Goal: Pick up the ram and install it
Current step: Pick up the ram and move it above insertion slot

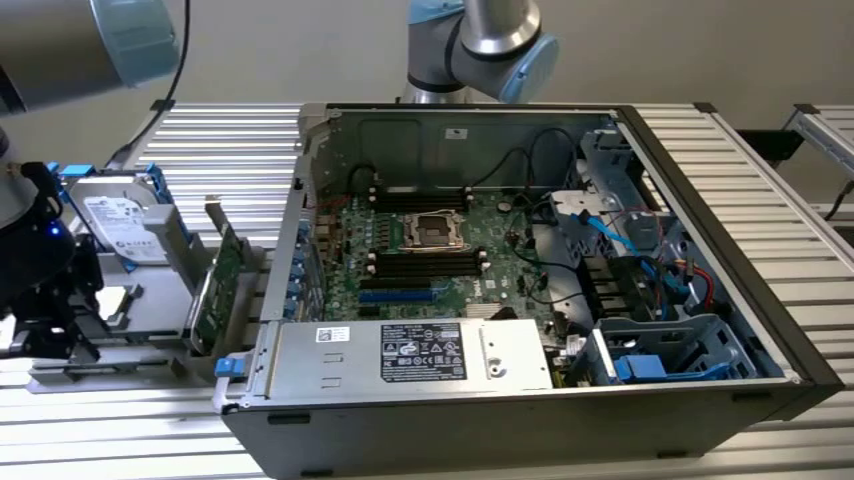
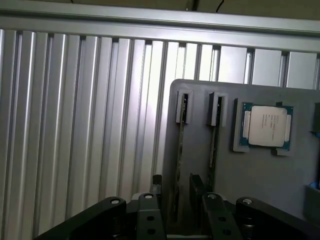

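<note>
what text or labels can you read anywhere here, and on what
No text reads clearly enough to quote.
power supply label: white print on black, too small to read.
white sticker beside it: too small to read.
hard drive label: blurred.
CPU: faint printed lines, unreadable.
case sticker: too small to read.

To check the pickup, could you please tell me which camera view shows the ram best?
The wrist view: two ram sticks stand edge-on in slots of the grey tray, in line with the open gripper. In the exterior view the tray sits at that view's left, partly behind the arm, but a green ram stick shows just right of the gripper.
</note>
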Motion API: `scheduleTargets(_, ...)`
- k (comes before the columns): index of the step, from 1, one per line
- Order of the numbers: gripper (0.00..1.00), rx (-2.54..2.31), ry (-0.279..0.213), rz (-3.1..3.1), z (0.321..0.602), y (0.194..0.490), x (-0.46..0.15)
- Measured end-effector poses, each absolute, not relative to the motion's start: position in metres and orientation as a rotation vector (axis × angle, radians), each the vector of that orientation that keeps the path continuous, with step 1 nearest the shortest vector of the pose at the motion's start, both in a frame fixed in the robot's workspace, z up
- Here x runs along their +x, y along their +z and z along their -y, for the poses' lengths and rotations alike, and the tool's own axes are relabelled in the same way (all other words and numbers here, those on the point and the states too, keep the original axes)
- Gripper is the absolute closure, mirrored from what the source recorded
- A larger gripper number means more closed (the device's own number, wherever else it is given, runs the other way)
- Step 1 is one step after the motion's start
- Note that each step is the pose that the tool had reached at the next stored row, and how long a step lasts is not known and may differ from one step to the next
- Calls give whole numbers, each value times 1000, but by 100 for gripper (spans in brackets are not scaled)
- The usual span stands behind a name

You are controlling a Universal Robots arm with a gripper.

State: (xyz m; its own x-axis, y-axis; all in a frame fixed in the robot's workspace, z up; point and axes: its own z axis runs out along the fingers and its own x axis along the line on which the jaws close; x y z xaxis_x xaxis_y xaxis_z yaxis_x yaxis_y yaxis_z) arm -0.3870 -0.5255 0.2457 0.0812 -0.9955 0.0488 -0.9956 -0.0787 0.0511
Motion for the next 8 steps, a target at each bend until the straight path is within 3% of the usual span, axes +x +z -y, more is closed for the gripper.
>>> scheduleTargets(8, 64, 2257, 2, 2082, 528, 231, -387)
